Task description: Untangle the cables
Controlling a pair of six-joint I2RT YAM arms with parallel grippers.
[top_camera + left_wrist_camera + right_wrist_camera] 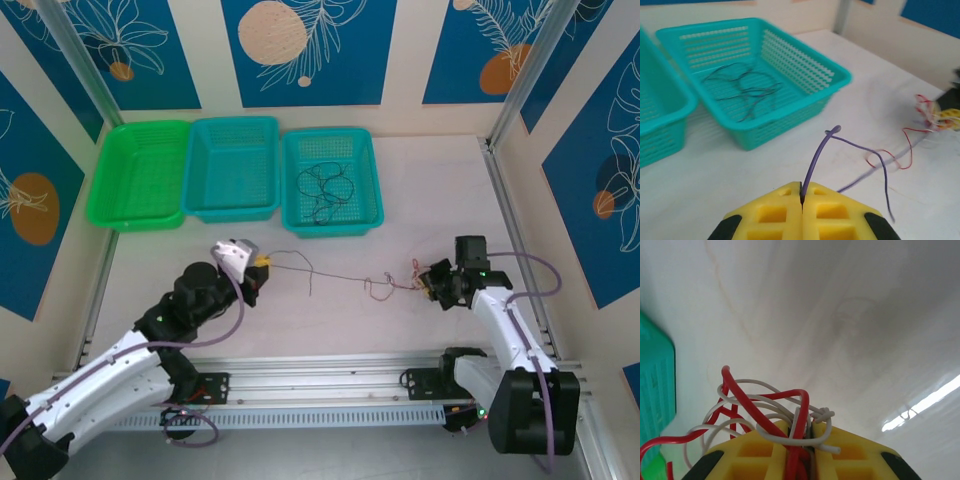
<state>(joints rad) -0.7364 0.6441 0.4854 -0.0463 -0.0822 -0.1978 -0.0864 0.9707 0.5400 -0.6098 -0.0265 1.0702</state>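
My left gripper is shut on a thin purple cable that rises from between the yellow pads. This cable stretches right across the table toward my right gripper. That gripper is opening, with a tangle of red cable and white cable bunched over its pads. Red loops lie on the table between the two grippers. Another dark cable lies curled in the right teal basket.
A green basket and a second teal basket stand left of the one with the cable, along the back. An aluminium rail runs along the near edge and another up the right side.
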